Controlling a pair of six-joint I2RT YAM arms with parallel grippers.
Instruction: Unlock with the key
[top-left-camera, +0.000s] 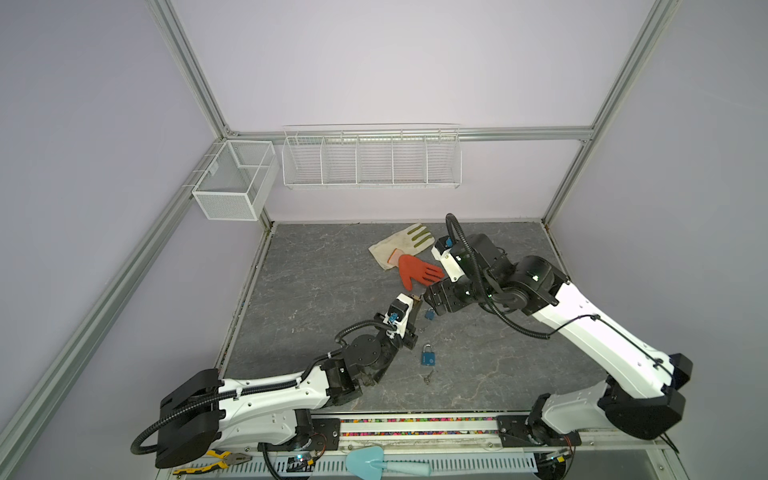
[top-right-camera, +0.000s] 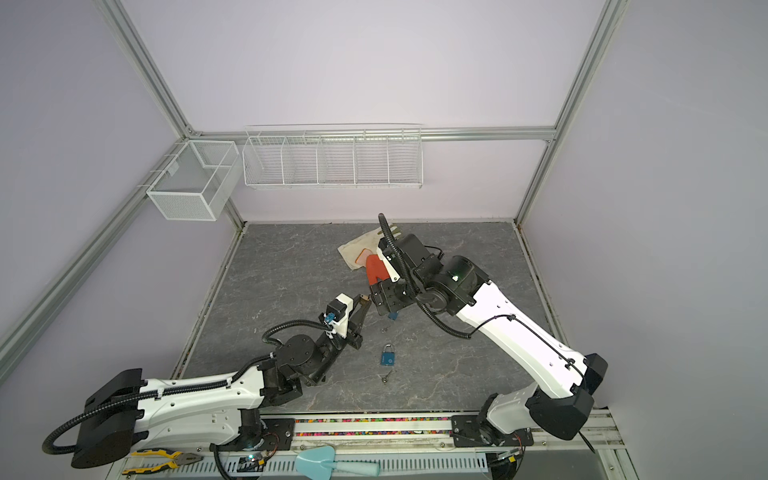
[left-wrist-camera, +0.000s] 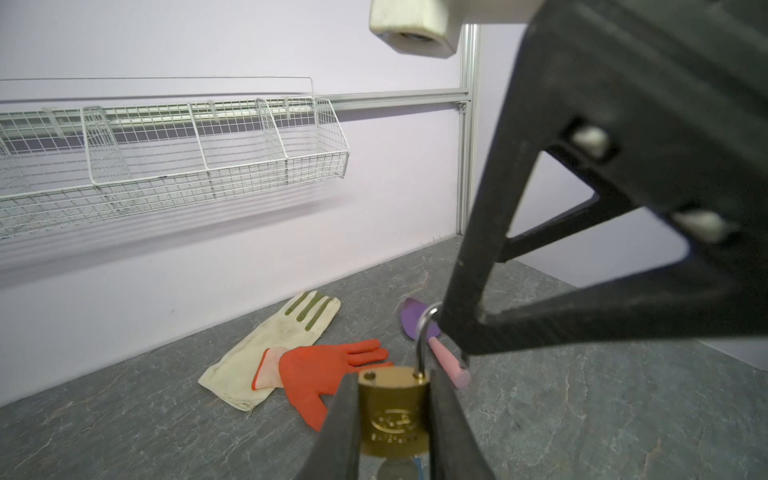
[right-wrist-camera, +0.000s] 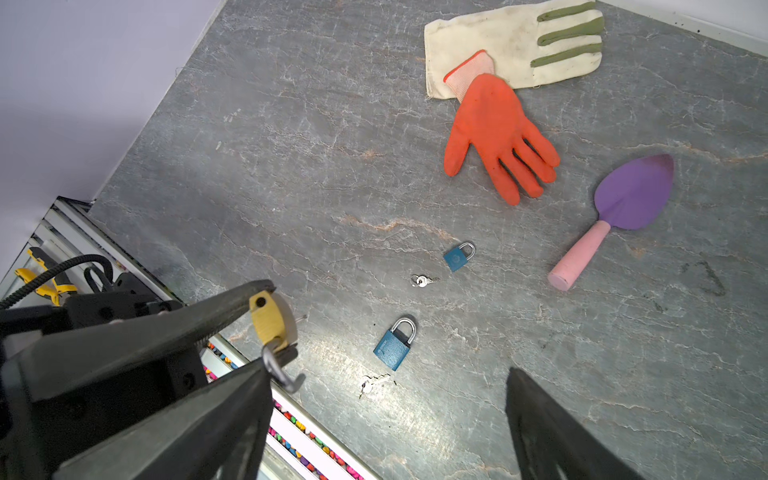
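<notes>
My left gripper (left-wrist-camera: 392, 374) is shut on the body of a brass padlock (left-wrist-camera: 392, 411), held above the table's middle (top-left-camera: 414, 297). Its steel shackle (left-wrist-camera: 423, 332) is swung out, and one shackle hole is empty. A grey rounded shape shows under the brass body; I cannot tell whether it is a key. My right gripper (right-wrist-camera: 388, 374) stands wide open just beside the lock, one finger (left-wrist-camera: 461, 324) close against the shackle. A small silver key lies on the table between two blue padlocks (right-wrist-camera: 458, 257) (right-wrist-camera: 395, 343).
An orange glove (right-wrist-camera: 494, 133) overlaps a cream glove (right-wrist-camera: 511, 45) at the back. A purple trowel with a pink handle (right-wrist-camera: 615, 216) lies to their right. Wire baskets (top-left-camera: 370, 158) (top-left-camera: 232, 183) hang on the walls. Yellow pliers (top-left-camera: 216, 457) and a teal trowel (top-left-camera: 374, 461) lie past the front rail.
</notes>
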